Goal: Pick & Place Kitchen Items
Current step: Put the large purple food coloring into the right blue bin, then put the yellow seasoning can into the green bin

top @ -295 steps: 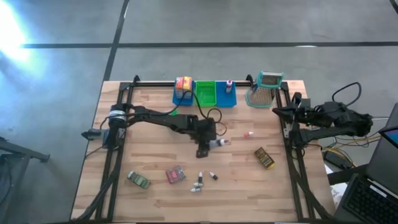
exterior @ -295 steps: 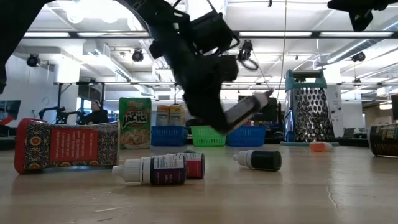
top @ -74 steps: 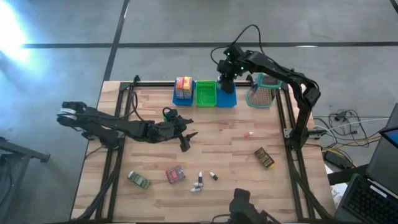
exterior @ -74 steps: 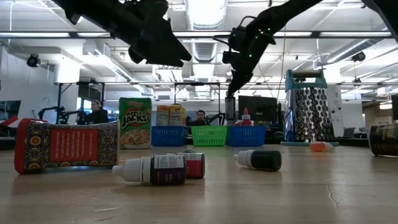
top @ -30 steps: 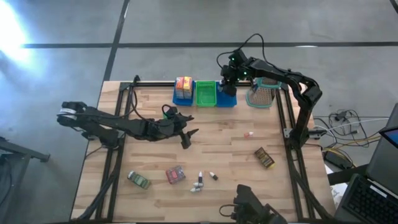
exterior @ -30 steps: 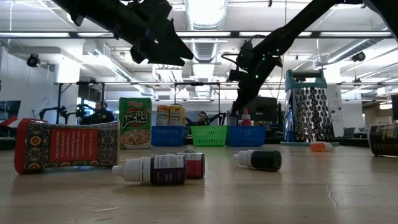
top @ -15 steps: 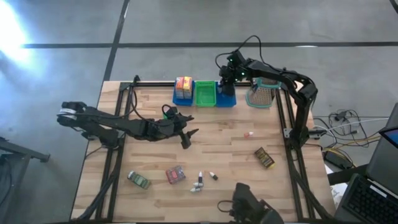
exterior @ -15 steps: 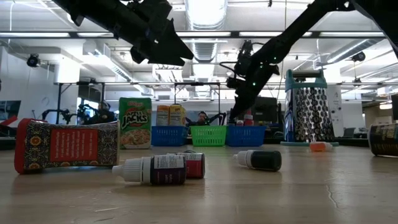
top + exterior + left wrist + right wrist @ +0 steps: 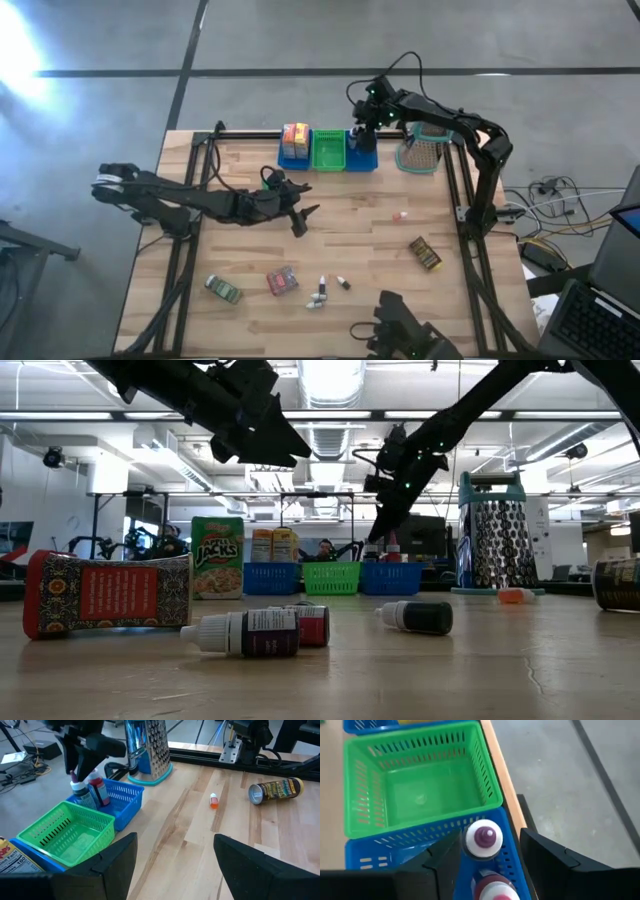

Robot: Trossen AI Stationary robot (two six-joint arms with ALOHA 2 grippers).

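Observation:
My right gripper [image 9: 490, 836] hangs open over the right blue bin [image 9: 365, 158] at the table's far edge. Its fingers stand on either side of a purple-capped bottle [image 9: 483, 839], with a gap on one side. The bottle stands upright on the bin's floor beside a red-capped bottle [image 9: 100, 792]. My left gripper [image 9: 300, 218] hovers open above the table's middle with nothing between its fingers. On the near half of the table lie a green packet [image 9: 223, 290], a patterned red-lidded bottle [image 9: 282, 281], small bottles [image 9: 320, 293] and a brown can [image 9: 425, 253].
A green bin [image 9: 330, 150] stands left of the right blue bin. Left of it, another blue bin holds yellow-red boxes [image 9: 295, 135]. A metal grater [image 9: 425, 145] stands at the far right. A small orange-tipped piece [image 9: 400, 215] lies right of the middle.

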